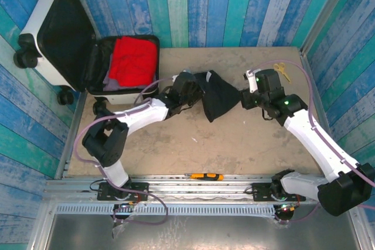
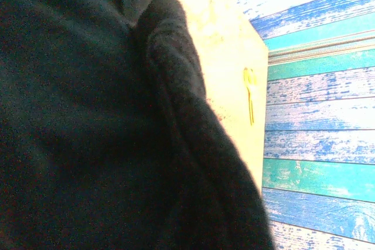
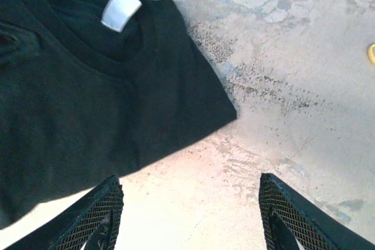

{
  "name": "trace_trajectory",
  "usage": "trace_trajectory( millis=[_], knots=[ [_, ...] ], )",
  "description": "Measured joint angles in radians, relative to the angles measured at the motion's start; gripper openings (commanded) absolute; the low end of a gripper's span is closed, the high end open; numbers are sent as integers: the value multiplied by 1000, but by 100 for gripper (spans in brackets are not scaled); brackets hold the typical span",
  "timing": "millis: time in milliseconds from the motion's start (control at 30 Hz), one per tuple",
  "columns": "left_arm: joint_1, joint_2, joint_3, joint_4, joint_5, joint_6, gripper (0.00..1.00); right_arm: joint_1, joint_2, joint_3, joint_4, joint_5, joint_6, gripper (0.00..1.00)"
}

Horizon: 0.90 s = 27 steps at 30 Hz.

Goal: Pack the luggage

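Bright even light, black shirt (image 2: 88, 121) grainy and blurred close up, pale glare on table (image 3: 193, 203) beside it.

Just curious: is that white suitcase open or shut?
Open: the suitcase lid stands raised, with a red garment lying inside.

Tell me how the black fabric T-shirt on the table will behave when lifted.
The black fabric T-shirt is likely floppy: it folds and bunches near the left gripper. Probably light, being thin knit. Its hanging end may drag across the gritty tabletop.
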Motion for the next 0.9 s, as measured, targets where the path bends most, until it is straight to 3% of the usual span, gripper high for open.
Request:
trace_trajectory(
  millis=[367, 900],
  knots=[
    [52, -113, 214, -235, -43, 75, 0, -2, -52, -9, -5, 0, 16, 63],
    [333, -195, 487, -498, -53, 243, 0, -4, -53, -40, -17, -4, 23, 63]
  ],
)
